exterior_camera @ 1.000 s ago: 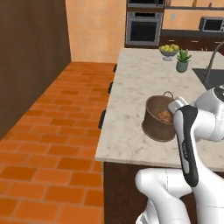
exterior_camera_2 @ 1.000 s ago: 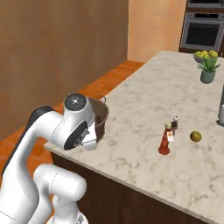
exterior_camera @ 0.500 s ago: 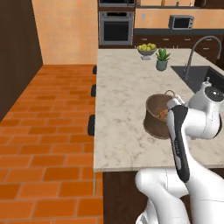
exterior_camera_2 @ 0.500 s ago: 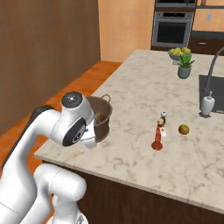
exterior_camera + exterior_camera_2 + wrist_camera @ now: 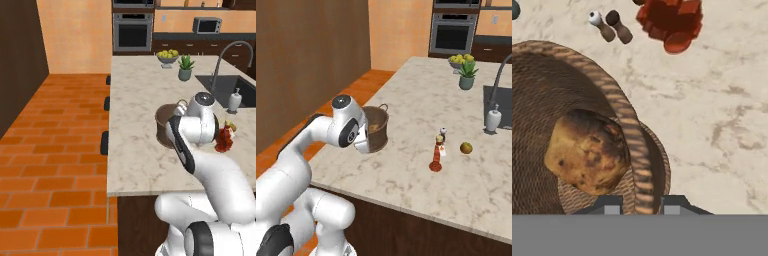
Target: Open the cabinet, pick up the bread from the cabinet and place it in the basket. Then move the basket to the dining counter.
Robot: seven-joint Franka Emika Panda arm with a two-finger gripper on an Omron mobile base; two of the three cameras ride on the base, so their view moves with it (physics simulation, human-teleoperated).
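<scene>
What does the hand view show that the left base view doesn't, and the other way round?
Hand view alone: the bread lying inside the basket, and the gripper closed over the basket's rim.

Left base view alone: the brick floor, the wall oven, the sink with its faucet, the fruit bowl and the potted plant.

Both: the basket, the marble-look dining counter under it, and a red object nearby.
</scene>
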